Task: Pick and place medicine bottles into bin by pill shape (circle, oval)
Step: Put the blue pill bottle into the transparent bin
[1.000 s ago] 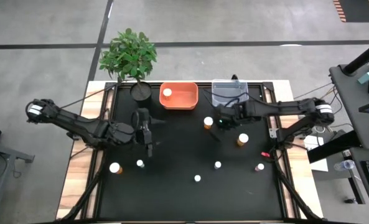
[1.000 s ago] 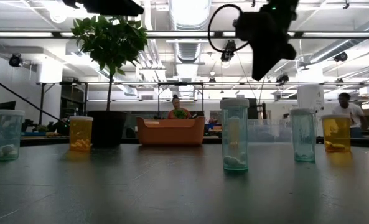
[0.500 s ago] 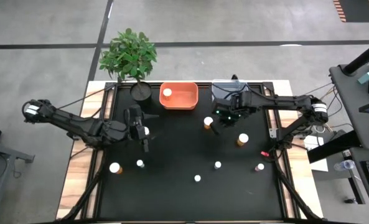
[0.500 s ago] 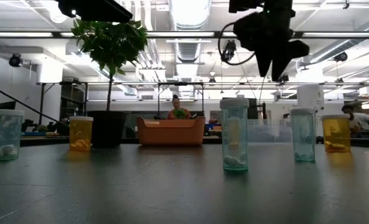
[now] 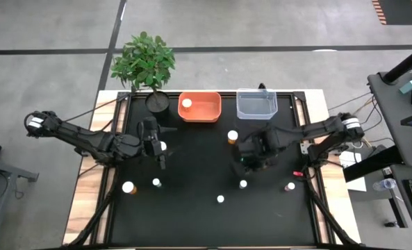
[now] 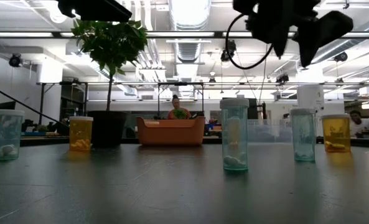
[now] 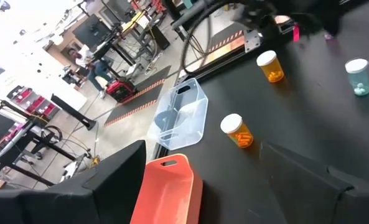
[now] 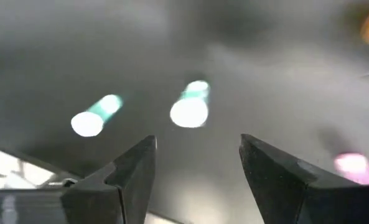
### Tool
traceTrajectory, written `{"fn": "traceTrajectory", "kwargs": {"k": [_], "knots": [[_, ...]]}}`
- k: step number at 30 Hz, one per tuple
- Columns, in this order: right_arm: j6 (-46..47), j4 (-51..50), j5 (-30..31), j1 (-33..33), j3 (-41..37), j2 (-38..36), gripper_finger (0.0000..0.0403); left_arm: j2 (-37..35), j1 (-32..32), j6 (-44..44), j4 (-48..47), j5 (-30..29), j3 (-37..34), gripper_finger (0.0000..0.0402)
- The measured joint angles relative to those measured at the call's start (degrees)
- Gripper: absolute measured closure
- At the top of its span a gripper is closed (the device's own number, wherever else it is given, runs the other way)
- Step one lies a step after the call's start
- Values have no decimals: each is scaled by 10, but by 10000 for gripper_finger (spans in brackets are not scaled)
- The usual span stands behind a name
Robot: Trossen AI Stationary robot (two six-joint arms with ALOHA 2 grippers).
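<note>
The right gripper (image 5: 247, 158) hangs empty with fingers spread above two blurred teal medicine bottles (image 8: 189, 111), its own arm hiding the bottle beneath from above. The left gripper (image 5: 160, 147) waits spread wide, nothing held, near the orange bin (image 5: 200, 106).

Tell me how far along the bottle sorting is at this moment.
Done: one bottle sits in the orange bin; the clear bin shows nothing I can make out. In hand: nothing; the right pincer hangs open and empty near a small bottle, the left pincer waits open. Left: at least six bottles stand on the table.
</note>
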Motion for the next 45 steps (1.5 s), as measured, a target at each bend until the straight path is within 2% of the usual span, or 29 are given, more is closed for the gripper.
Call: {"fn": "traceTrajectory", "kwargs": {"k": [3, 12, 17, 22, 30, 40, 45], "knots": [[35, 31, 2, 24, 18, 32, 182, 0, 0, 0, -1, 0, 0, 104], [44, -1, 20, 50, 60, 123, 182, 0, 0, 1, -7, 0, -3, 104], [39, -23, 21, 51, 59, 135, 182, -1, 0, 0, -6, 0, -12, 104], [34, -64, 51, 51, 55, 132, 182, -1, 0, -13, -5, 0, -21, 104], [28, -52, 61, 56, 55, 150, 182, -3, 0, -30, -6, -29, -27, 104], [18, -37, 60, 67, 54, 187, 185, -3, 0, -30, -6, -31, -29, 104], [16, -34, 59, 69, 54, 188, 213, -3, 0, -30, -5, -49, -29, 104]]}}
